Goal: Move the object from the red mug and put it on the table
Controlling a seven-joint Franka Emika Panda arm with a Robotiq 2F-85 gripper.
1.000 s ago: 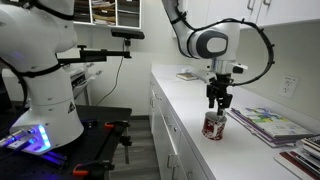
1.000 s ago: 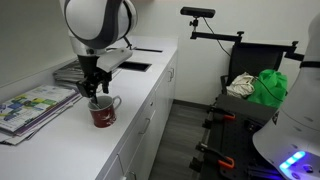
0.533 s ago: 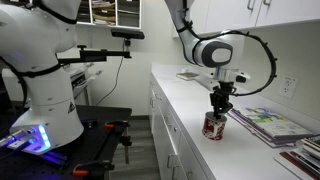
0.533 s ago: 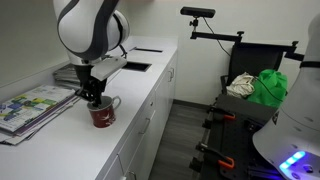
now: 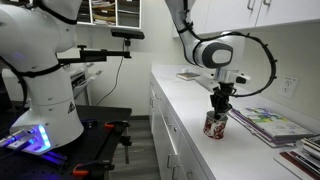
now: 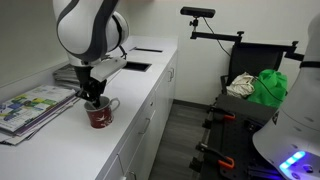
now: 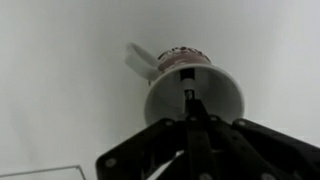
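Note:
The red mug (image 5: 214, 126) (image 6: 100, 115) stands on the white table (image 5: 180, 95) (image 6: 145, 90) near its front edge. My gripper (image 5: 219, 106) (image 6: 93, 99) points straight down into the mug's mouth, jaws shut. In the wrist view the mug's white inside (image 7: 222, 98) lies right below the gripper (image 7: 190, 118). The tip of the object (image 7: 187, 98), a slim dark stick, pokes out between the closed fingers over the mug's opening. In both exterior views the object is hidden by the fingers and the mug.
Stacked magazines (image 5: 265, 125) (image 6: 35, 103) lie on the table beside the mug, toward the wall. A dark flat item (image 6: 135, 67) lies farther along the counter. Beyond the counter edge stand a black robot stand (image 5: 100, 140) and a green bag (image 6: 267, 87).
The gripper has come down into the mug and its jaws have closed on the stick. The mug has turned and shifted slightly.

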